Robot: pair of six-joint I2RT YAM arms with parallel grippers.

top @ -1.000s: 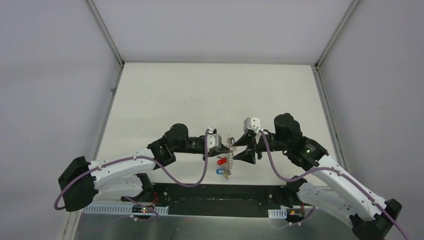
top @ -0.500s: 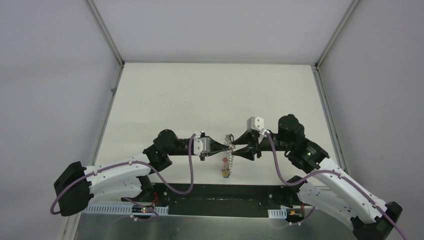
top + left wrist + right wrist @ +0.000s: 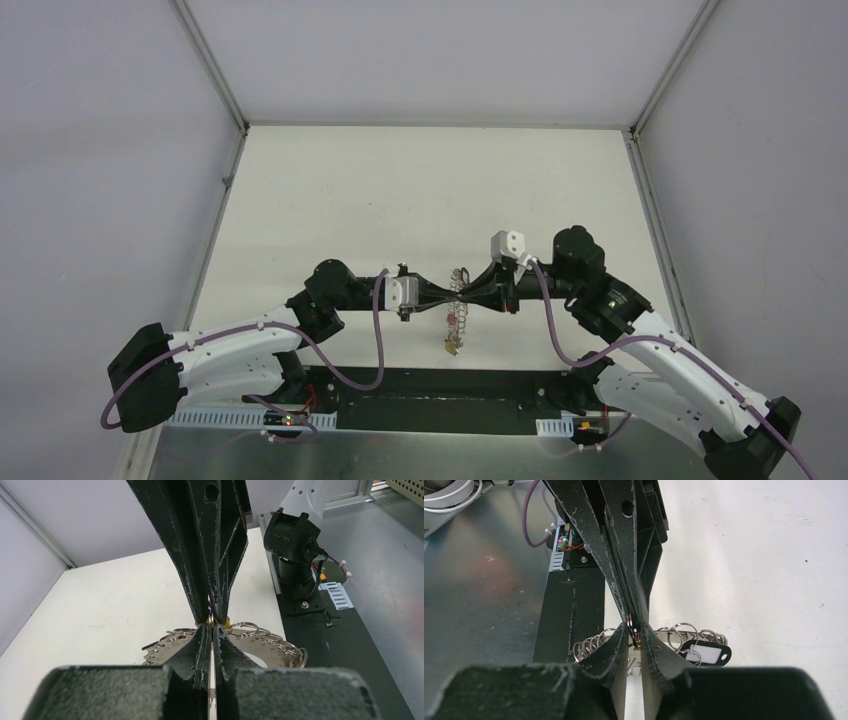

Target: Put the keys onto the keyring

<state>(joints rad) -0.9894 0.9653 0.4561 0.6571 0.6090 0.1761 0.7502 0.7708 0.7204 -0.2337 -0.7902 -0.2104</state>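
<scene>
The keyring point(image 3: 460, 283), a grey bunch of wire loops, hangs between my two grippers above the table's near edge. Below it dangle the keys point(image 3: 452, 322), one with a red head and a yellowish one lowest. My left gripper point(image 3: 443, 299) comes in from the left, shut on a thin loop of the keyring point(image 3: 270, 641), tips meeting point(image 3: 212, 626). My right gripper point(image 3: 470, 296) faces it tip to tip. Its jaws point(image 3: 634, 630) are pinched on a small loop with a narrow slit left. More loops point(image 3: 591, 647) fan out on either side.
A black tag with a white label point(image 3: 705, 655) hangs from the loops on the right. The black base plate point(image 3: 430, 385) runs along the near edge beneath the grippers. The pale table point(image 3: 420, 190) stretches back to grey walls.
The right jaws have narrowed from wide apart onto the loop. The left arm rose a little and levelled out a second ago. The keys hang closer together, and the blue head no longer shows.
</scene>
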